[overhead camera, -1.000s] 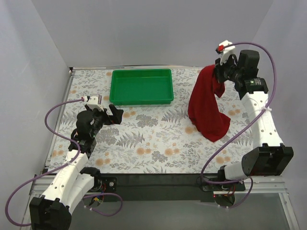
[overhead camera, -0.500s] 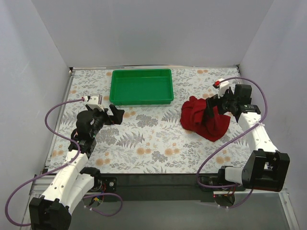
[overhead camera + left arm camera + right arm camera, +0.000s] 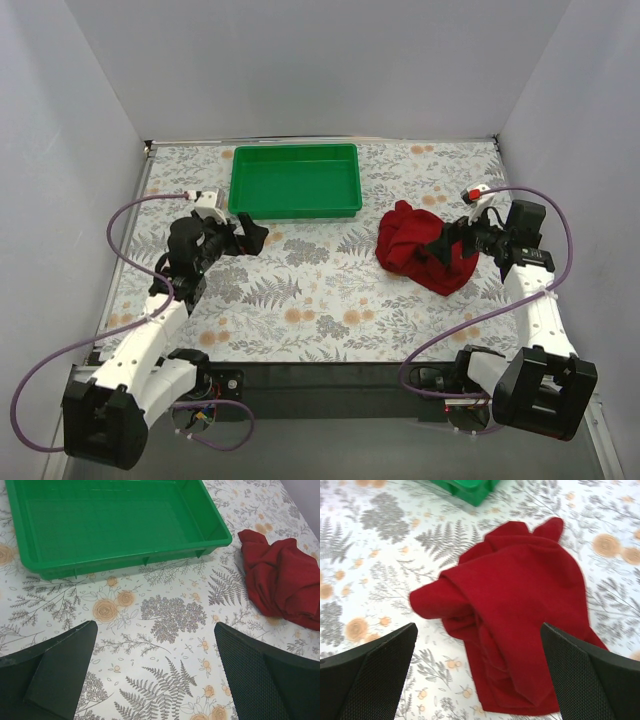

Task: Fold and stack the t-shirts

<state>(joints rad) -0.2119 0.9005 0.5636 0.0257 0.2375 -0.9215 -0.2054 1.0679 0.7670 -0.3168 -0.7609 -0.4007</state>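
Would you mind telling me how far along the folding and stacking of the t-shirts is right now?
Done: nothing yet; the plain dark red cloth t-shirt lies crumpled on the floral table, right of the green plastic tray. In hand: nothing; the right gripper stands open beside it, the left gripper open over bare table. Left: spreading, folding and stacking.

surface: floral table (image 3: 320,300) | on it: green tray (image 3: 295,205), crumpled red t-shirt (image 3: 410,245)
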